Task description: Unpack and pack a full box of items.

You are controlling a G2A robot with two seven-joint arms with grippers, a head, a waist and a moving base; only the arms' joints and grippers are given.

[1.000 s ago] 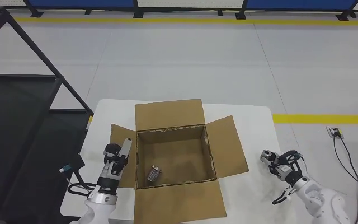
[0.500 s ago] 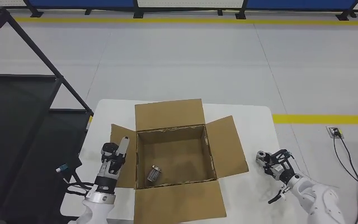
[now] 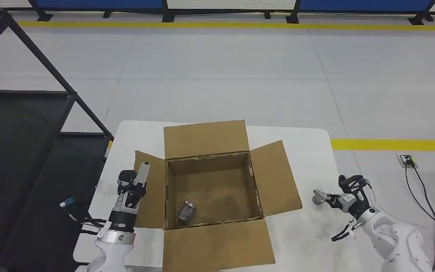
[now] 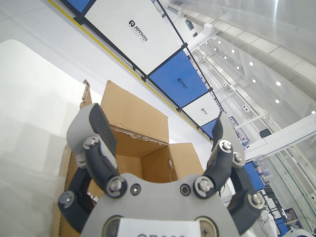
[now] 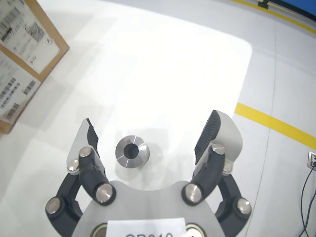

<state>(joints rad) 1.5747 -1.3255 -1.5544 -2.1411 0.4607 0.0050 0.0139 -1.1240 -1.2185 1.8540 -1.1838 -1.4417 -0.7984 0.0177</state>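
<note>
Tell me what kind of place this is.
Probably an industrial hall or robot test bay: yellow floor lines, blue and white partition panels, and a high roof with rows of lights around a white work table.

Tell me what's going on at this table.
A two-armed robot is working at an open cardboard box on a white table. One metal part lies inside the box. The right tool is open around a second metal part, which stands on the table beside the box and is not gripped. The left tool is open and empty at the box's opposite side.
</note>
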